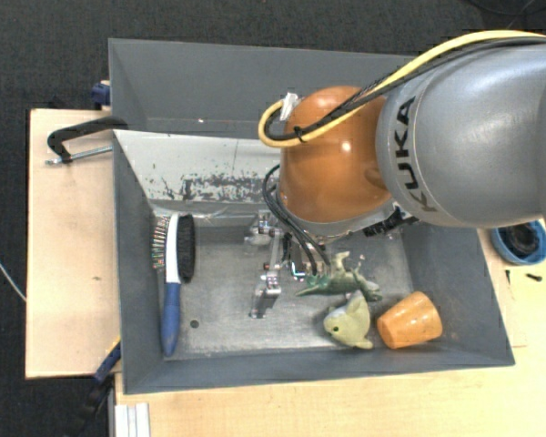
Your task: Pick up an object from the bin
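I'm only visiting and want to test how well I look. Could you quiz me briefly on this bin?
1. Where in the bin does the blue-handled hairbrush lie?
A) along the left wall
B) in the far right corner
C) on top of the heap in the middle
2. True or false: the orange cup stands upright in the middle of the floor.
3. Fill in: the thing nearest the gripper is a ___ toy animal.

Key: 1 A. 2 False; it lies on its side near the lower right corner. 3 green.
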You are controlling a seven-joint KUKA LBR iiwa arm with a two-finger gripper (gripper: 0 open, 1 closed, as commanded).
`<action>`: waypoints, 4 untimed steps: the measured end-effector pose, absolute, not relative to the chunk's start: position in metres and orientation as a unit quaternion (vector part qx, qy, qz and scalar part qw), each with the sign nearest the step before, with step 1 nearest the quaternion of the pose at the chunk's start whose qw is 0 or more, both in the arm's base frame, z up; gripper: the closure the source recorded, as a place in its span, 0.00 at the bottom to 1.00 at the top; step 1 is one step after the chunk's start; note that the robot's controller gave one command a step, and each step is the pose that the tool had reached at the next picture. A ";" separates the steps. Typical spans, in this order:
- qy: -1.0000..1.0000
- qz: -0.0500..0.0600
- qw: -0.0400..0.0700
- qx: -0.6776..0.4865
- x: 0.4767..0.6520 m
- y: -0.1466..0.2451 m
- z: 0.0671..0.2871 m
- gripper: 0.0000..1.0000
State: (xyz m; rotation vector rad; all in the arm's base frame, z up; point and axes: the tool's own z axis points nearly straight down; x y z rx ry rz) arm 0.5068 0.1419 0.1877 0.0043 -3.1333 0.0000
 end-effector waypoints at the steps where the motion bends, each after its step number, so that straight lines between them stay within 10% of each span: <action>1: -0.998 0.001 0.002 0.070 0.513 0.081 0.146 0.00; 2: -0.994 0.001 0.003 0.112 0.521 0.015 0.077 0.00; 3: -0.993 -0.001 0.000 0.114 0.522 0.019 0.081 1.00; 4: -0.979 0.000 -0.008 0.203 0.582 0.033 0.203 1.00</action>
